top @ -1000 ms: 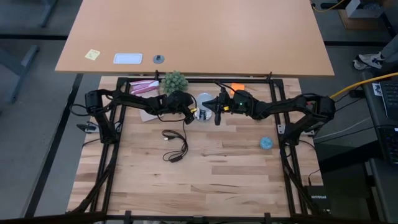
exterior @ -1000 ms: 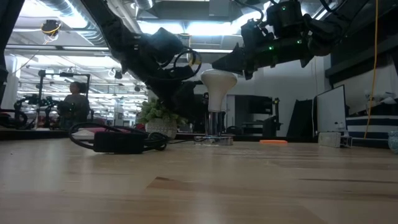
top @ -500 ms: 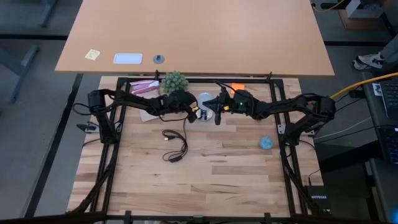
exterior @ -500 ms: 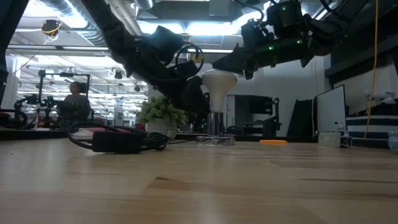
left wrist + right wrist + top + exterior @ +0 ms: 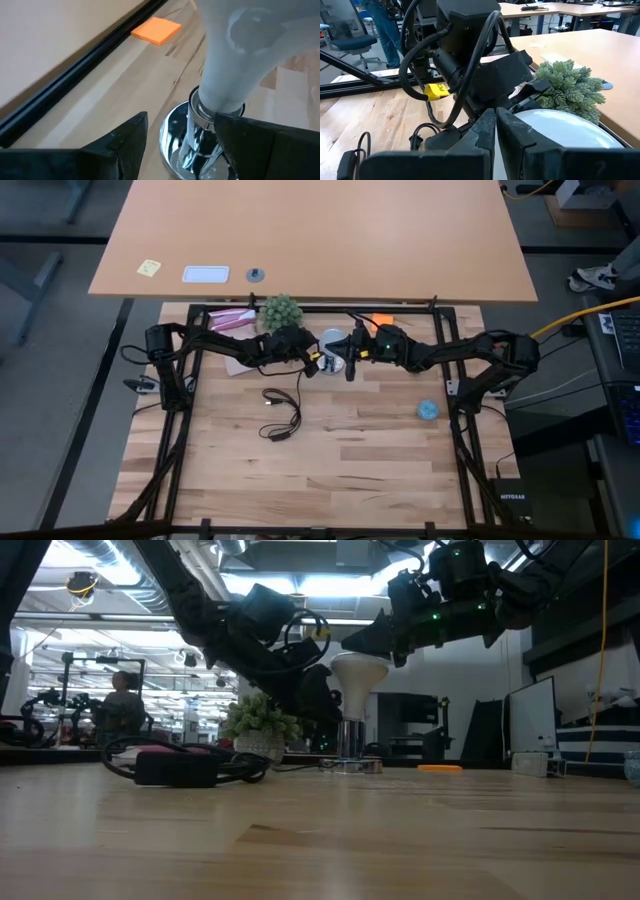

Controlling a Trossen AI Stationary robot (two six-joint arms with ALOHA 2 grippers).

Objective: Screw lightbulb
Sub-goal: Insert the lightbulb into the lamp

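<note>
The lightbulb (image 5: 240,60) dome (upper part) is cropped.

The lightbulb (image 5: 358,680) stands upright in the socket (image 5: 187,145) at the table's (image 5: 330,470) far middle. The plant (image 5: 281,310) sits just left of it, the cord (image 5: 283,415) lies nearer, and the sticky pad (image 5: 156,30) lies far right.

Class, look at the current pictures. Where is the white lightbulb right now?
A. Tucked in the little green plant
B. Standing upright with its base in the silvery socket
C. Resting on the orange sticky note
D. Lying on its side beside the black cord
B: in the low view the lightbulb stands dome-up on the silvery socket, and the left wrist view shows its narrow base entering that socket, with the left gripper open around it.
</note>
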